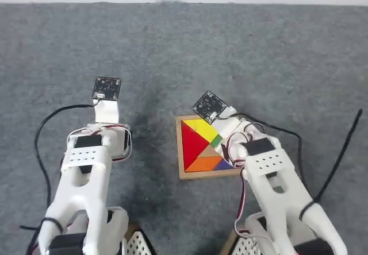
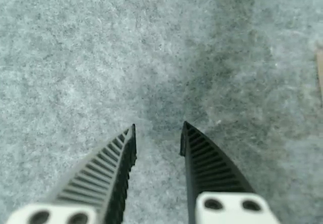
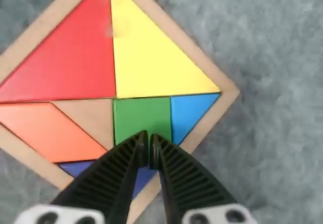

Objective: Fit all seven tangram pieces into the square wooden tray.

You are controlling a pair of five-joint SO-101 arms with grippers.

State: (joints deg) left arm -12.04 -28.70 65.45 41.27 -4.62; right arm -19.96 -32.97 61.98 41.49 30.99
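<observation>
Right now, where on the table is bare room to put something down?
Bare carpet lies along the far edge, and between the left gripper and the tray. Crowded: the tray itself, under the right gripper.

Tangram pieces (image 3: 151,62) flat in wooden tray (image 3: 187,47)

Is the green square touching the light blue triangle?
Touching. Right wrist view: green square and light blue triangle share one edge, no gap.
</observation>
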